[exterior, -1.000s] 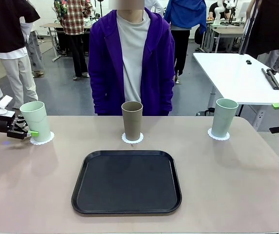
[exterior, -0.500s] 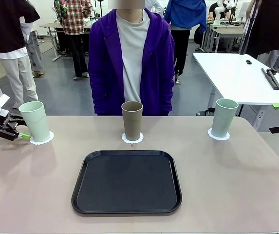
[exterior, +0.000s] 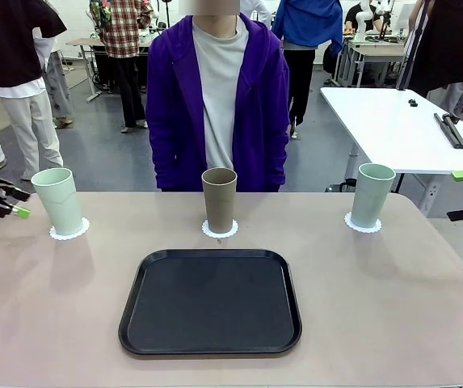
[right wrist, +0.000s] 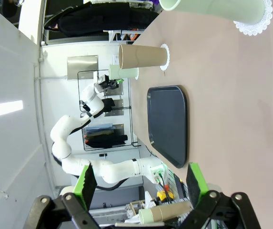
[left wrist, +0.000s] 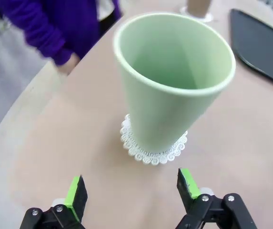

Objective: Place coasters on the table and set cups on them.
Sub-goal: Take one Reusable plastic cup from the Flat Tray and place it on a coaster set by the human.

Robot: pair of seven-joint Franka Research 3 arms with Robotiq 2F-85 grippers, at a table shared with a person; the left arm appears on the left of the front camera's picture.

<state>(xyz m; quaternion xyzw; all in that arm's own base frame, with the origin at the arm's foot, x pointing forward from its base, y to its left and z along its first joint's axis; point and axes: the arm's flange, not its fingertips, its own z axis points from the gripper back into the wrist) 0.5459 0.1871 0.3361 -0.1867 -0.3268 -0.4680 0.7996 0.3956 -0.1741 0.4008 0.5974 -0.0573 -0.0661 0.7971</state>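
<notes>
Three cups stand upright on lacy white coasters along the far side of the table (exterior: 376,307). A mint cup (exterior: 57,200) rests on the left coaster (exterior: 69,231), a tan cup (exterior: 219,200) on the middle coaster (exterior: 220,231), and a mint cup (exterior: 372,195) on the right coaster (exterior: 363,225). My left gripper (exterior: 18,204) hangs open just left of the left cup, clear of it. In the left wrist view that cup (left wrist: 174,81) and its coaster (left wrist: 150,152) sit beyond the open left gripper (left wrist: 132,188). My right gripper (exterior: 462,194) is open at the right edge, empty (right wrist: 141,183).
A black tray (exterior: 210,301) lies empty in the middle of the table near me. A person in a purple jacket (exterior: 219,97) stands at the far side behind the tan cup. A white table (exterior: 401,121) stands at the back right.
My left gripper has drawn back to the left, away from the left mint cup, which stays on its coaster. The right gripper has not moved.
</notes>
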